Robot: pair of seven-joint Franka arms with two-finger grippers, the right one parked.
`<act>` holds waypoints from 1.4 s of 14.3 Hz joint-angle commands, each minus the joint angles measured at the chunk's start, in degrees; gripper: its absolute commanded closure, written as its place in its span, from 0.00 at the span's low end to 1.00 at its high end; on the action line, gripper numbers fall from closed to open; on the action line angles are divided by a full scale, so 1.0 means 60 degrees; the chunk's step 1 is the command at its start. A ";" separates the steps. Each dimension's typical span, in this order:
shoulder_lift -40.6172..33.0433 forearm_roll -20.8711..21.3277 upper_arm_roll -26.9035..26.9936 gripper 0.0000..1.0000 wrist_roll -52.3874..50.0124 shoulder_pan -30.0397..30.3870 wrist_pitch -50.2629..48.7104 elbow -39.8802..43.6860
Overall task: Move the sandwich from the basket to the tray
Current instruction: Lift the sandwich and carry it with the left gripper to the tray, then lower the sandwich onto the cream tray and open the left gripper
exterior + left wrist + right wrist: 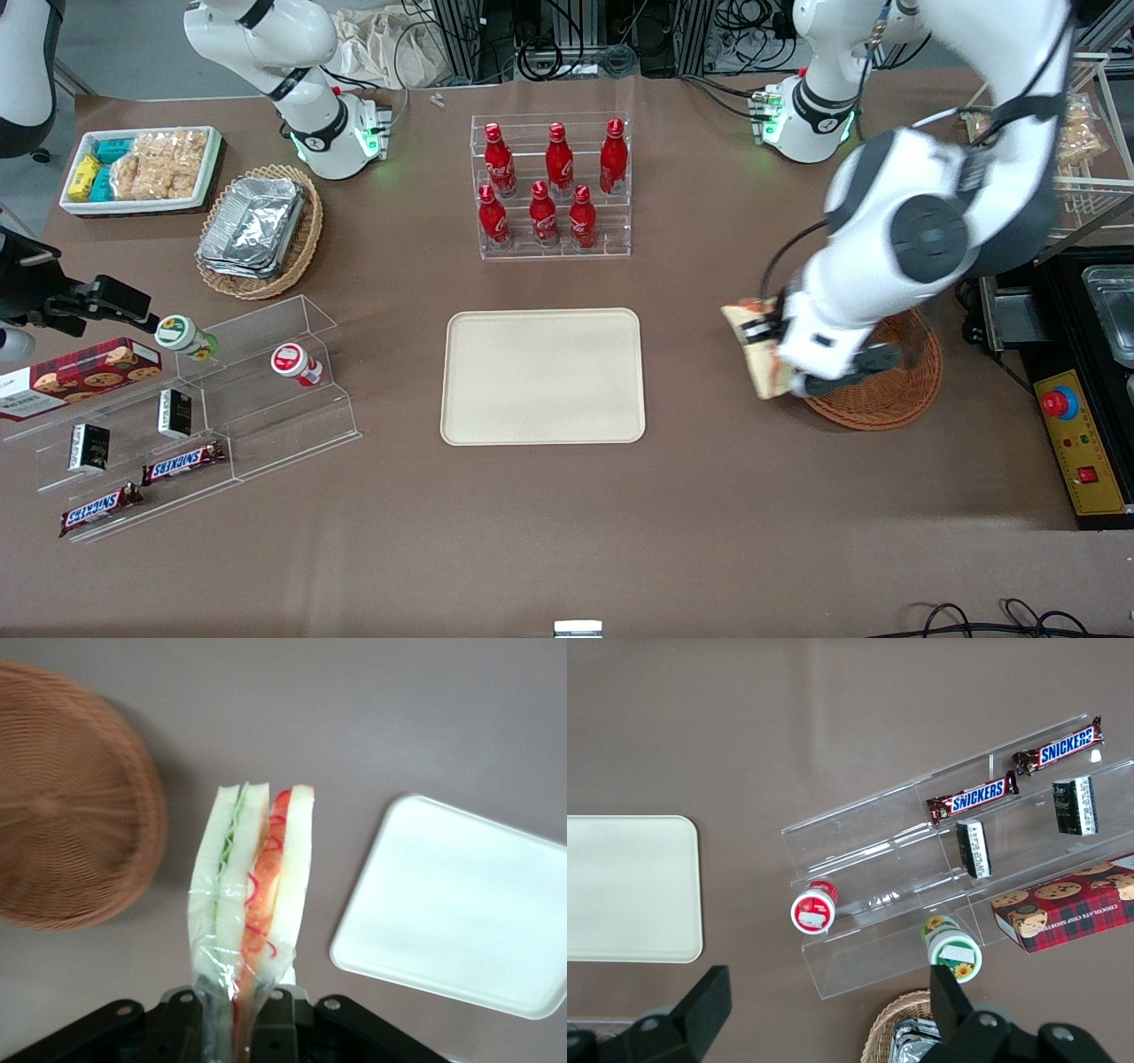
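Note:
My left gripper [769, 353] is shut on the sandwich [757, 350], a plastic-wrapped wedge of white bread with red, orange and green filling [252, 895]. It holds the wedge up in the air between the basket and the tray, just past the basket's rim. The round reddish-brown wicker basket [895, 394] [62, 806] sits on the table at the working arm's end, partly covered by the arm, and what shows of its inside holds nothing. The cream tray [542, 375] [461, 904] [629, 888] lies flat and bare at the table's middle.
A clear rack of red cola bottles [549, 186] stands farther from the front camera than the tray. Toward the parked arm's end are a tan basket of foil containers [259, 229], a white bin of snacks [142, 168] and clear stepped shelves [204, 408] with candy bars.

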 commanded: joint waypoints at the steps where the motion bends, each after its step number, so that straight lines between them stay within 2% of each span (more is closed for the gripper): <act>1: 0.1309 0.0689 0.0045 1.00 0.0100 -0.1057 0.1028 0.0316; 3: 0.2072 0.0809 0.0089 1.00 0.0143 -0.1863 0.1689 0.0360; 6: 0.3055 0.0837 0.0103 1.00 0.0216 -0.2333 0.2772 0.0404; 7: 0.3246 0.1114 0.0104 1.00 0.0202 -0.2481 0.2834 0.0404; 9: 0.3655 0.1627 0.0104 1.00 0.0158 -0.2497 0.2878 0.0389; 13: 0.3921 0.1805 0.0104 1.00 0.0202 -0.2512 0.3098 0.0462; 14: 0.3936 0.1805 0.0104 0.72 0.0144 -0.2512 0.3156 0.0462; 15: 0.3936 0.1805 0.0104 0.21 0.0129 -0.2512 0.3215 0.0462; 16: 0.3921 0.1819 0.0104 0.00 0.0143 -0.2512 0.3288 0.0491; 20: 0.3863 0.1965 0.0147 0.00 0.0129 -0.2468 0.3245 0.1062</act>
